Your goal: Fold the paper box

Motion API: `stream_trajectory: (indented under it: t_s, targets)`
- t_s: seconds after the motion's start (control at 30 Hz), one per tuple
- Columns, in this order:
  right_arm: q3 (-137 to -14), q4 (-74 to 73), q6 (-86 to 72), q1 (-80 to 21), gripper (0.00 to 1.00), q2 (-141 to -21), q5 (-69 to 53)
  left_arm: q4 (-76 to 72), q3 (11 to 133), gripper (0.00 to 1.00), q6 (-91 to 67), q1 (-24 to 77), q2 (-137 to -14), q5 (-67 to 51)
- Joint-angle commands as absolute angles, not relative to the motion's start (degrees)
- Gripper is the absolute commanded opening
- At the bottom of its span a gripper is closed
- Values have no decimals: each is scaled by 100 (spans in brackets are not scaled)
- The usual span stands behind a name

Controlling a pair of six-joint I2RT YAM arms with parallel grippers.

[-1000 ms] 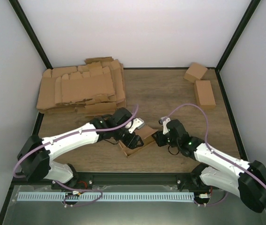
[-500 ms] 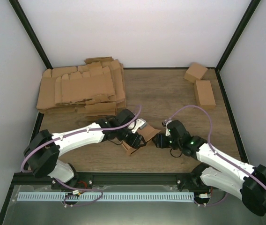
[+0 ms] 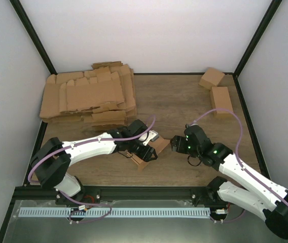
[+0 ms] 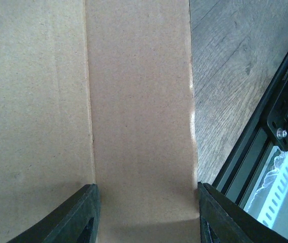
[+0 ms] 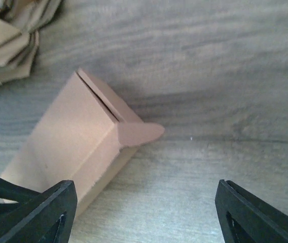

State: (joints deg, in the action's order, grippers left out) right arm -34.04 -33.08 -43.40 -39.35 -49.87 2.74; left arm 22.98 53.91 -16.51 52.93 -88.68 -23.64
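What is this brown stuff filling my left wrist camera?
Observer: That's the box, folded into an oblong. A rounded tab sticks out of one end.
Operator: Where's the other gripper?
Observer: The right gripper is open, just off that tab end, not touching it.
Operator: Is there more cardboard?
Observer: Yes, a pile of blanks lies at the table's far left.

The top camera looks down on the whole table [image 3: 179, 101] from behind. Both wrist cameras face the paper box [image 4: 139, 126] closely; all views share it.
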Motion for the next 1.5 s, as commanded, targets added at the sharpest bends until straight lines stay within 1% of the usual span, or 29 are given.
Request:
stream_trajectory:
  t_s: [0.0, 0.07, 0.23, 0.4, 0.63, 0.7, 0.87, 0.9, 0.93, 1.1, 1.3, 1.47]
  targets:
    - [-3910, -3593, -4481, -3981, 79, -4692, 1031, 2245, 5361, 54, -1622, 5294, -8914, -2347]
    - [-3988, -3504, -4301, -3987, 79, -4640, 1038, 2233, 5361, 53, -1630, 5294, -8905, -2351]
    - [-4142, -2907, -3179, -3981, 79, -4680, 129, 2283, 5416, 54, -1691, 5295, -8781, -2305]
    - [-4333, -2745, -2787, -3984, 78, -5048, -62, 2602, 5596, 56, -1864, 5299, -8328, -1972]
    - [-4561, -2586, -2359, -3841, 77, -5695, -92, 3208, 5578, 68, -2478, 5273, -7500, -1210]
    - [-4578, -2477, -2197, -3617, 76, -5805, -375, 3297, 5436, 73, -2707, 5197, -7242, -1032]
    - [-4507, -2059, -1843, -3154, 74, -6150, -1376, 3283, 4778, 91, -3354, 4951, -6547, -890]
    - [-4502, -2023, -1816, -3129, 74, -6250, -1486, 3256, 4607, 94, -3458, 4910, -6433, -895]
    - [-4494, -2000, -1793, -3103, 74, -6359, -1580, 3199, 4454, 95, -3552, 4859, -6343, -941]
    - [-4298, -1715, -1752, -3020, 74, -6779, -1985, 2613, 3613, 95, -3959, 4683, -6069, -1457]
    - [-4125, -1579, -1656, -2972, 73, -7205, -2183, 2240, 3101, 95, -4234, 4461, -6118, -1868]
    - [-3895, -1382, -1662, -2971, 68, -7367, -2378, 1967, 2883, 89, -4264, 4340, -6181, -2134]
